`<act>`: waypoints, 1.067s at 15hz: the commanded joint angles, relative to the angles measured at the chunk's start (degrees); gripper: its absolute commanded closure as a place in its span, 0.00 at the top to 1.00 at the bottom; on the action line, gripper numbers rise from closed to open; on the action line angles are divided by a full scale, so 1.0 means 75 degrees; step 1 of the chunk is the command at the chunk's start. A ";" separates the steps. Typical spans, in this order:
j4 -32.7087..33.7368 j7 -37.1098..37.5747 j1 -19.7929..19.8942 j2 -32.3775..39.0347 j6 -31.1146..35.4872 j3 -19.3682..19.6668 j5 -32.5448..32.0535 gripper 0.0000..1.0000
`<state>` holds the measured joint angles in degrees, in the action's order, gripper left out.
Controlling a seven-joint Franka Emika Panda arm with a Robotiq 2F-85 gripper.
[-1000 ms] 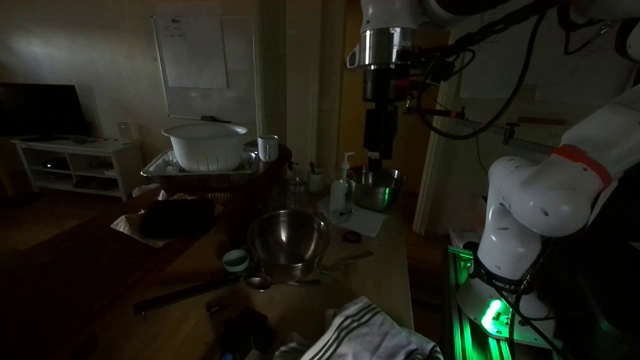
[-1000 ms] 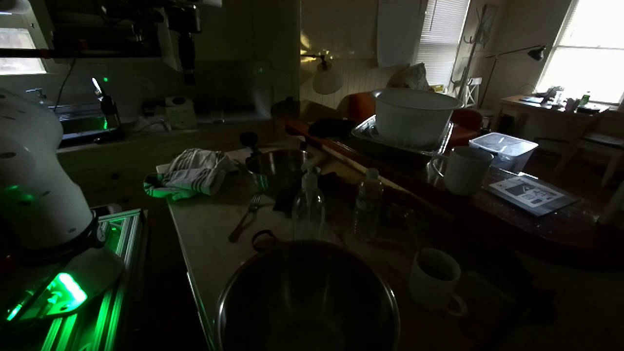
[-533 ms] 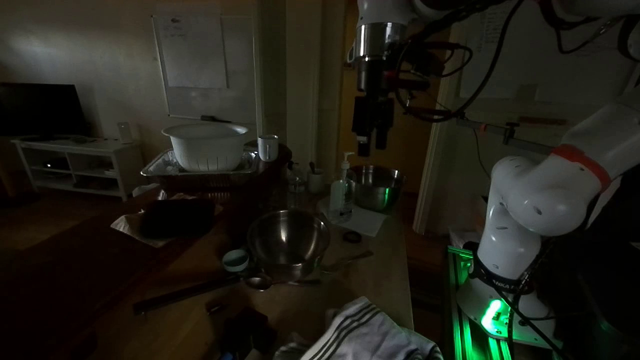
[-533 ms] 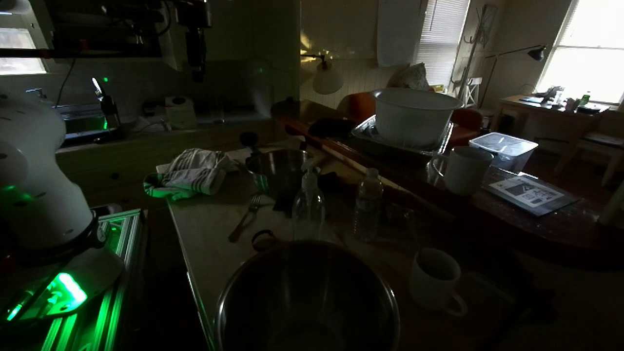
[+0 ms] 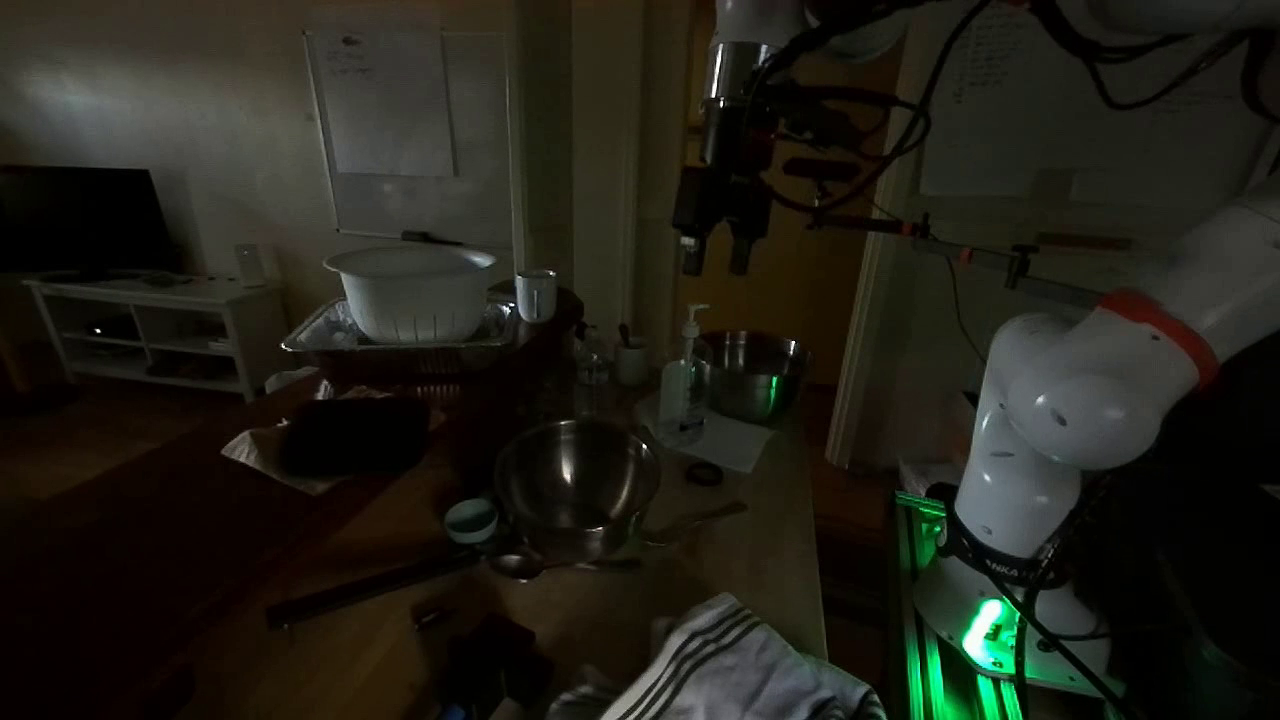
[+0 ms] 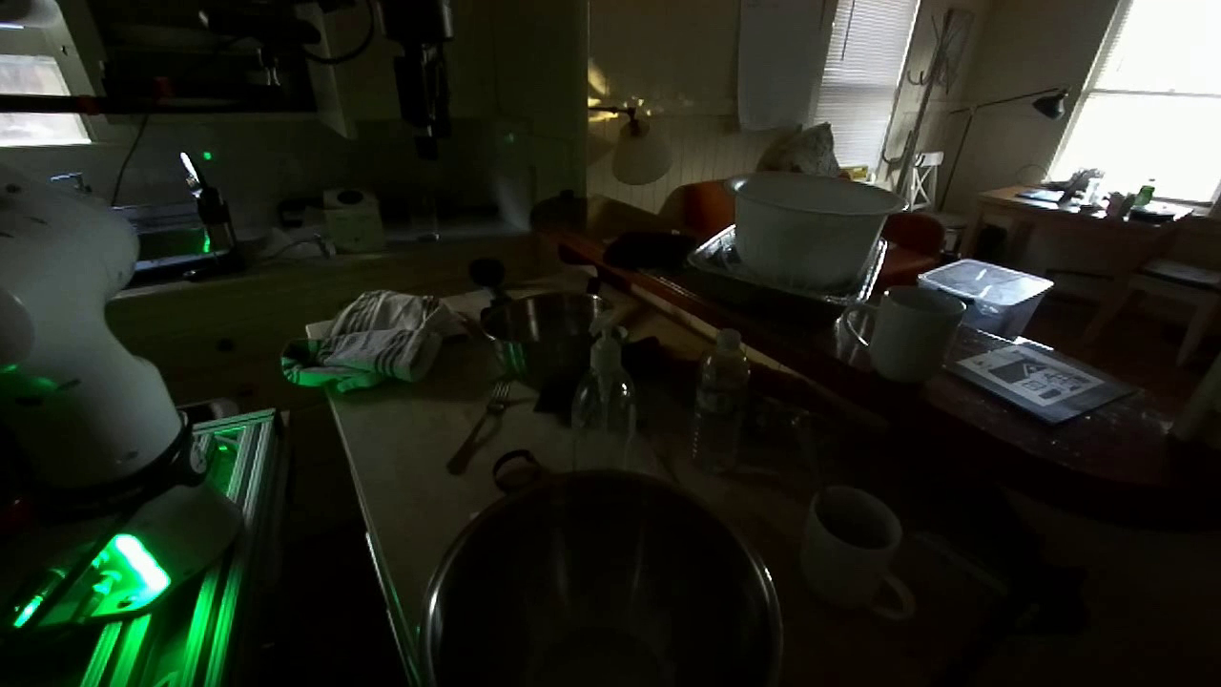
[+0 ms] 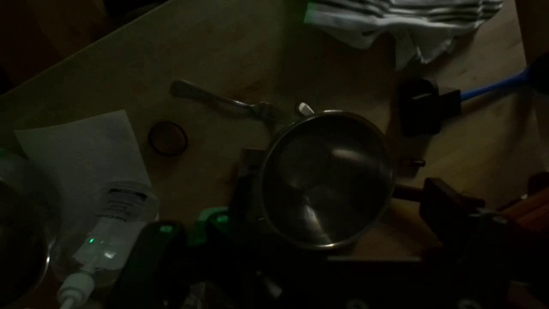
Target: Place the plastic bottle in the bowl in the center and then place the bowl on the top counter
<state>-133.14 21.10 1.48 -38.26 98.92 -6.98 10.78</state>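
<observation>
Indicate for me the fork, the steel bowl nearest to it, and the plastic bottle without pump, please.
Fork [image 7: 224,100]: in the wrist view, on the handle.
Steel bowl [image 5: 578,482]: in an exterior view, on its shiny inside.
Plastic bottle [image 6: 722,401]: in an exterior view, on the middle of its clear body.

Striped towel [image 5: 740,665], fork [image 7: 221,99], pump bottle [image 5: 683,405], white paper [image 7: 85,148], white tub [image 5: 412,295] in a foil tray [image 5: 316,330]

White red-banded arm [image 5: 1085,412], black hand [image 5: 716,262]
</observation>
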 commanded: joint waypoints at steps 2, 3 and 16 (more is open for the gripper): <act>0.0478 -0.0626 0.0201 0.1002 -0.0027 0.0175 -0.0762 1.00; 0.0430 -0.0679 0.0130 0.1127 0.0066 0.0129 -0.0805 1.00; -0.0027 0.0212 0.0259 0.1959 0.1142 0.0138 -0.1739 1.00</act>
<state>-133.44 22.53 4.06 -23.60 107.63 -6.48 -2.04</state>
